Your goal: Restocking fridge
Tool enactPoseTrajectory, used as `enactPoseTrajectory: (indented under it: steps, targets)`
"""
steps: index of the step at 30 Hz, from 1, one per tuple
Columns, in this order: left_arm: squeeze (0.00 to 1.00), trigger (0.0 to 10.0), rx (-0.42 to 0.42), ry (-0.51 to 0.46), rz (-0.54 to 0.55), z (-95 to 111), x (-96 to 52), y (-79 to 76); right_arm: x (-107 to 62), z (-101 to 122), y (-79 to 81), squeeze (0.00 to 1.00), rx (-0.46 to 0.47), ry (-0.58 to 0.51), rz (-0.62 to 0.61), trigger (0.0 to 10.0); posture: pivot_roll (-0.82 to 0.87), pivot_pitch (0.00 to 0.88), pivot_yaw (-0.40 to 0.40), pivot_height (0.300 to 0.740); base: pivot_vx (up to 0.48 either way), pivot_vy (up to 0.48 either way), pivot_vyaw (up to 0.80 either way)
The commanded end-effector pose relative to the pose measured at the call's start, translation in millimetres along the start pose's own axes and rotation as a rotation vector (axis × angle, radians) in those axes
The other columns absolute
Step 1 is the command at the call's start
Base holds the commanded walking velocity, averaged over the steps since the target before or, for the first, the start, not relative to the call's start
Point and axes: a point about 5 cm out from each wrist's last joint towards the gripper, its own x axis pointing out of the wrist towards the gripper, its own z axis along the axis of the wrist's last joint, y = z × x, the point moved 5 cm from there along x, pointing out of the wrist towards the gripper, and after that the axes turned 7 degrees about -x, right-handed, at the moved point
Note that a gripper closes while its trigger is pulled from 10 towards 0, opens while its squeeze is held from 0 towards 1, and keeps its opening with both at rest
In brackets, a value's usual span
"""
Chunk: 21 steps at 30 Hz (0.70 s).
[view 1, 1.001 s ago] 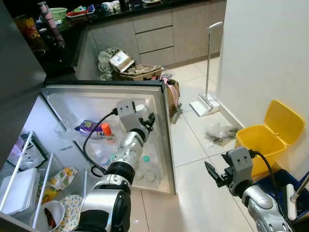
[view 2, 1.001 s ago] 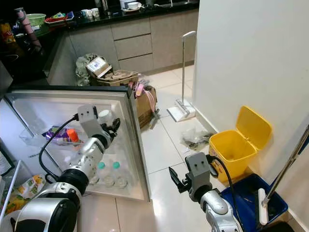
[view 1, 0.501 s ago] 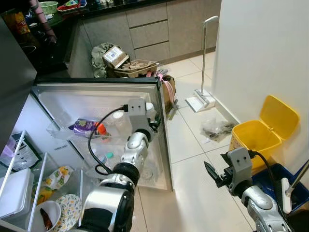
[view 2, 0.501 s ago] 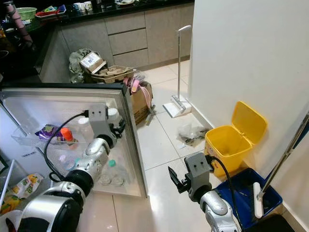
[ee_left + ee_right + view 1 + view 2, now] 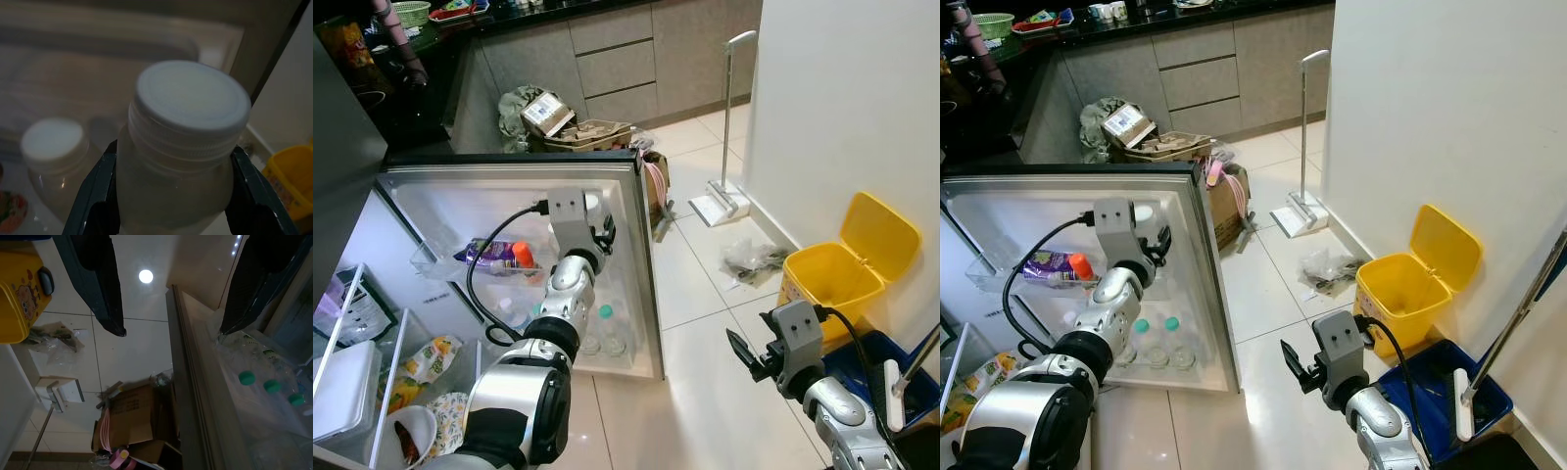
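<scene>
**Bottle at upper door shelf, not yet released**

Fridge door (image 5: 641, 294) stands open. Left gripper (image 5: 171, 196) is up at the top door shelf (image 5: 440, 262), fingers (image 5: 93, 196) clamped on either side of a white-capped bottle (image 5: 181, 147), just under the cap. Bottle upright; whether its base rests on the shelf cannot be told. A second white-capped bottle (image 5: 54, 156) stands just beside it on the same shelf. Also on that shelf: a purple packet (image 5: 484, 255) and an orange-capped item (image 5: 521, 252).

Lower door shelf holds green-capped bottles (image 5: 1154, 326) and clear ones, so part of the stocking looks done.

Right gripper (image 5: 741, 354) hangs idle above the floor tiles, fingers apart, holding nothing.

Judgement: placement nearly complete for this bottle; left to do: settle it, let go, withdraw. No further stock within reach can be made out.
</scene>
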Motion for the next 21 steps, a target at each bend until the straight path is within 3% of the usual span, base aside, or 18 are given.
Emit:
enactPoseTrajectory:
  steps: [1,6,11,13,21]
  targets:
    - [0.0,10.0,0.01,-0.012,0.005,1.3,-0.2,0.4,-1.3,-3.2,4.0,0.0,0.0,0.005,0.011,10.0,-0.29,0.09,0.075,0.74,0.0,0.0,0.0]
    - [0.0,10.0,0.002,0.02,0.003,-9.1,-1.7,-6.8,-2.3,-2.9,3.6,0.0,-0.007,0.005,0.013,10.0,-0.31,0.095,0.075,0.74,0.0,0.0,0.0]
    - [0.0,10.0,0.049,0.02,0.004,-10.8,-1.9,-10.7,-5.1,-2.7,0.8,0.0,-0.012,0.005,0.008,10.0,-0.32,0.099,0.074,0.74,0.0,0.0,0.0]
    - [0.0,10.0,0.099,-0.008,0.027,-3.0,-0.4,-6.2,-7.5,-3.5,1.0,0.0,-0.015,0.007,0.006,10.0,-0.33,0.108,0.074,0.74,0.0,0.0,0.0]
    - [0.0,10.0,0.124,-0.036,0.056,12.8,4.0,1.3,-7.6,-2.7,1.9,0.0,-0.015,0.005,0.009,10.0,-0.33,0.114,0.072,0.74,0.0,0.0,0.0]
